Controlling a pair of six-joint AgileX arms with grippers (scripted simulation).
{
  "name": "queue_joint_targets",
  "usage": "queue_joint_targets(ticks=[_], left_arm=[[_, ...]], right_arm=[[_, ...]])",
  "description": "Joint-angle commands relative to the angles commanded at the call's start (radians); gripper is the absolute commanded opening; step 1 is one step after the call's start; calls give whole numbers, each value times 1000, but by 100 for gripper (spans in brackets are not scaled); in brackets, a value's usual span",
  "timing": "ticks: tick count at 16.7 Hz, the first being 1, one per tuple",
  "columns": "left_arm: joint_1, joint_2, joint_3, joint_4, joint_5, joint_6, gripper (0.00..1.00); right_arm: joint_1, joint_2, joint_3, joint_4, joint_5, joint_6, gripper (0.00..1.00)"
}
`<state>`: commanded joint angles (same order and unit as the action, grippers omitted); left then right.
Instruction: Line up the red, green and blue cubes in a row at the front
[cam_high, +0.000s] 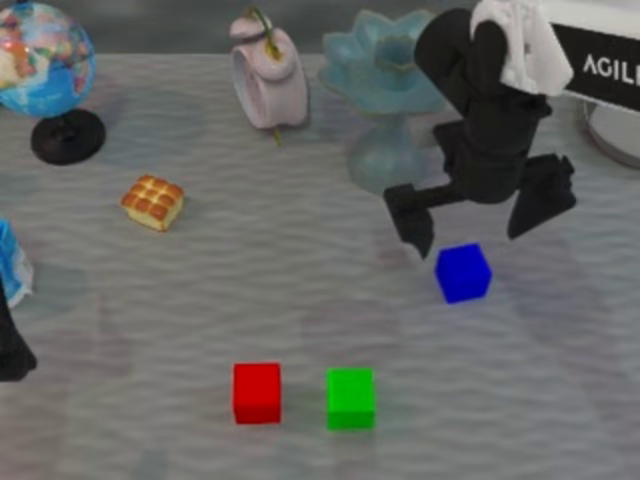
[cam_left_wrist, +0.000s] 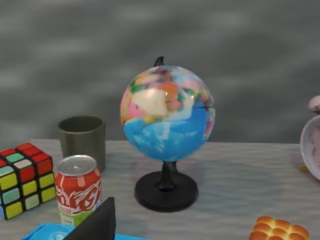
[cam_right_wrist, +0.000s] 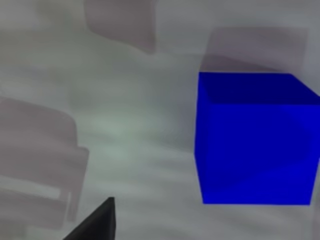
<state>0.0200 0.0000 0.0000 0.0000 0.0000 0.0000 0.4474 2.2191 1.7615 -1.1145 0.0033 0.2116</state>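
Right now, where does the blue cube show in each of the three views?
Top view: blue cube right of centre, just below the open right gripper.
Left wrist view: not in it.
Right wrist view: blue cube fills the right side.
Shared landmark: the grey table.

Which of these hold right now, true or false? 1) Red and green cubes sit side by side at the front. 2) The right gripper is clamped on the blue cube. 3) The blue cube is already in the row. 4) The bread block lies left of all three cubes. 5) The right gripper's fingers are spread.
1) True: the red cube and green cube sit side by side, apart.
2) False: the right gripper is open just behind the blue cube, not gripping it.
3) False: it lies farther back and to the right.
4) True: the bread block is farthest left.
5) True.
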Motion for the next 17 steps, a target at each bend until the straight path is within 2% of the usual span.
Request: queue_joint_targets(ticks=[7, 12, 17], left_arm=[[0, 0, 0, 0, 0, 0, 100], [0, 0, 0, 0, 0, 0, 100], [0, 0, 0, 0, 0, 0, 100]], right_arm=[[-1, 104, -134, 244, 1, 3, 100], [-1, 119, -153, 273, 1, 3, 100], [-1, 119, -153, 273, 1, 3, 62]])
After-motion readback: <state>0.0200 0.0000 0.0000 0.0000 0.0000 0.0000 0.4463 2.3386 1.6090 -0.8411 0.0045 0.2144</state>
